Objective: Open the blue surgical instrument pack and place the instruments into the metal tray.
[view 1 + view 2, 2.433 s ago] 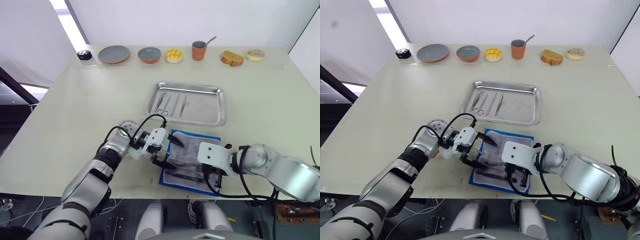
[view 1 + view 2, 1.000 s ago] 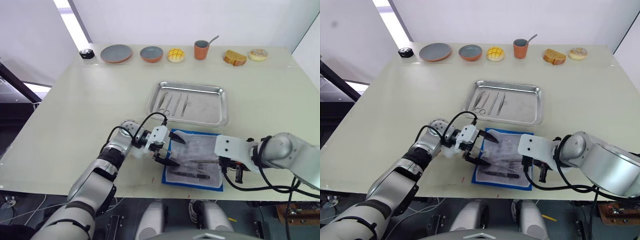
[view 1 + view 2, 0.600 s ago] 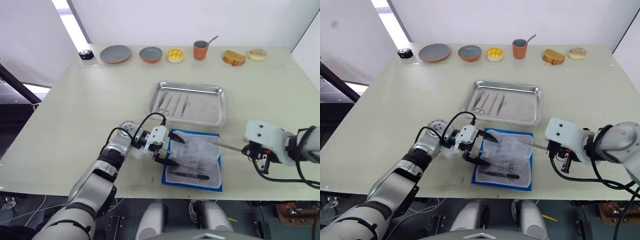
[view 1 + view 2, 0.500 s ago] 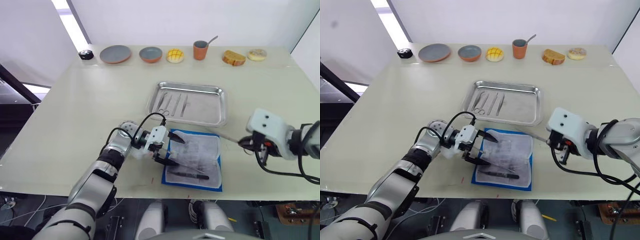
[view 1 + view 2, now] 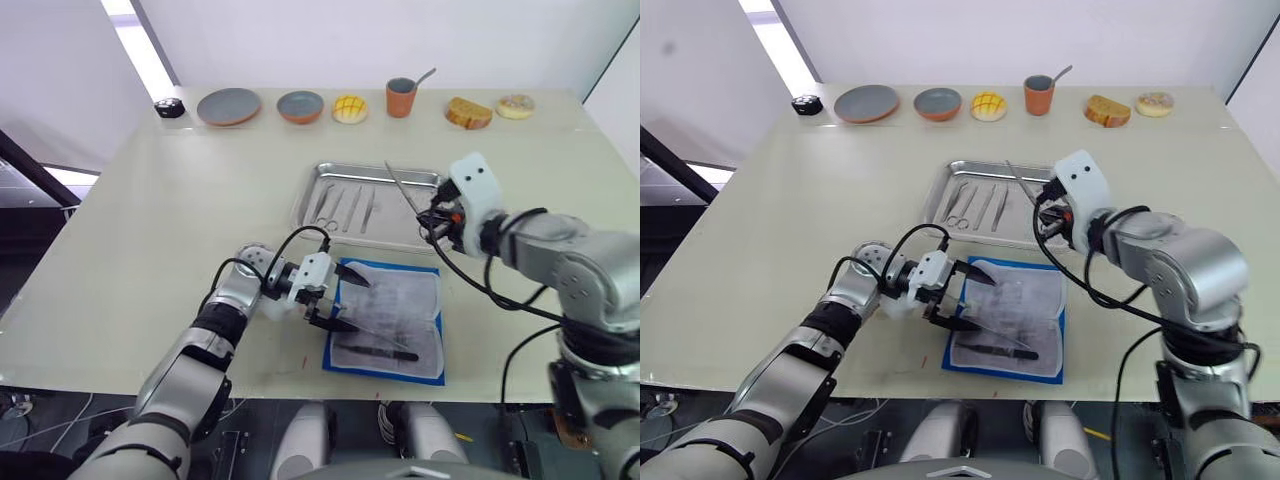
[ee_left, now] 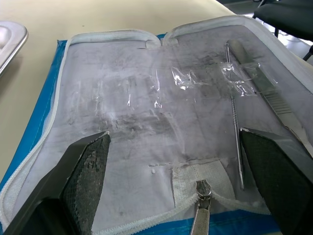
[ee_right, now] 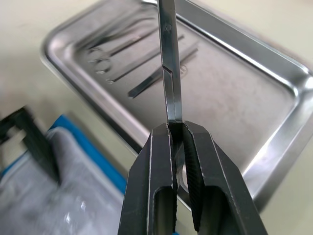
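Pinching a slim instrument [image 7: 167, 58], your right gripper [image 7: 179, 128] hovers over the metal tray [image 5: 425, 233], pack [image 5: 388, 322] at 7 o'clock.

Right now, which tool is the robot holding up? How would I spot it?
Find the shiny metal tray mid-table. Above its right part, the right gripper pinches a slim ring-handled tool. It is the one tool up in the air; the others lie flat.
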### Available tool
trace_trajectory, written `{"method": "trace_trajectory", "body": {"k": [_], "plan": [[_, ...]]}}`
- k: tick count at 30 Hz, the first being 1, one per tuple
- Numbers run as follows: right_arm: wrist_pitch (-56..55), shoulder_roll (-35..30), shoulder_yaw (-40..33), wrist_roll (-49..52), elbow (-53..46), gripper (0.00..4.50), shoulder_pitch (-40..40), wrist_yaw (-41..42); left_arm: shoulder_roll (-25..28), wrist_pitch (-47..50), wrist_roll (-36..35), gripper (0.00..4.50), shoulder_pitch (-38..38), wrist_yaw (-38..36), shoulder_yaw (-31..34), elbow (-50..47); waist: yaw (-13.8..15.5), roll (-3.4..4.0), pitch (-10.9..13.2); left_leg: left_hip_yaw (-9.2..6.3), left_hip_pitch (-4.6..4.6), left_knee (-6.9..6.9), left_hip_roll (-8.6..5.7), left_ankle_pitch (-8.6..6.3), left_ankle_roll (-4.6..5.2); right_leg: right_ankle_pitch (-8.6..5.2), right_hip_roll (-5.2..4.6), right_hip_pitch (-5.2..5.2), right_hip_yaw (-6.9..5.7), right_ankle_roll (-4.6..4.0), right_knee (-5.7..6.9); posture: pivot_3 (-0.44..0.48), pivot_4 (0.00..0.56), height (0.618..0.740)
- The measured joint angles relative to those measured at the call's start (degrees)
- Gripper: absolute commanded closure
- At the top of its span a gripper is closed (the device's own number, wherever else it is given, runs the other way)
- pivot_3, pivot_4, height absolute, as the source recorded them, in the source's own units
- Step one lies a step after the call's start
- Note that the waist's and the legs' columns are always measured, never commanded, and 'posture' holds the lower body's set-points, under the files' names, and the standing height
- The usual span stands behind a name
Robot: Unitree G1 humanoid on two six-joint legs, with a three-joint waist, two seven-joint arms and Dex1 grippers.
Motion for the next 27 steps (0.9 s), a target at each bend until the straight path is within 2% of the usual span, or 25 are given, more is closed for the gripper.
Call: {"method": "trace_trajectory", "body": {"k": [7,10,13,18,27], "plan": [[0.8,14.0,0.0,-9.2,14.7,4.45,-7.8,-11.2,0.4,1.0,0.5,0.0,1.3,0.4,1.0,-1.8,-0.3,0.08,0.0,0.05,0.08,-0.01,-0.01,0.0,0.0,0.0,0.03,0.0,0.05,-0.01,0.08,0.0,0.15,0.74],[0.6,16.0,-1.3,-10.4,17.6,4.45,-8.1,-12.6,0.4,1.0,0.5,0.0,1.4,0.4,1.1,-2.1,-0.3,0.08,0.0,0.07,0.07,-0.05,-0.02,0.0,0.0,0.0,0.02,-0.01,0.06,-0.01,0.03,0.0,0.15,0.74],[-2.1,19.5,-3.5,-12.8,24.5,4.45,-9.8,-14.9,0.7,1.1,0.6,0.0,1.9,0.5,1.5,-2.4,-0.4,0.1,0.0,0.12,0.12,-0.05,-0.03,0.0,0.0,0.01,0.02,-0.01,0.11,-0.01,0.06,0.0,0.15,0.74],[-9.4,22.0,-4.2,-15.5,35.0,4.45,-12.3,-16.4,0.7,1.1,0.8,0.0,2.7,0.6,2.3,-3.1,-0.5,0.11,0.0,0.17,0.17,-0.11,-0.01,0.0,0.0,0.01,0.05,-0.01,0.15,-0.01,0.08,0.0,0.15,0.74],[-16.5,22.2,-3.7,-16.7,44.1,4.45,-14.9,-15.3,1.4,1.3,0.8,0.0,4.0,0.6,2.9,-4.2,-1.3,0.12,0.0,0.2,0.24,-0.18,0.0,0.0,0.0,0.01,0.05,-0.01,0.2,-0.01,0.09,0.0,0.15,0.74]]}}
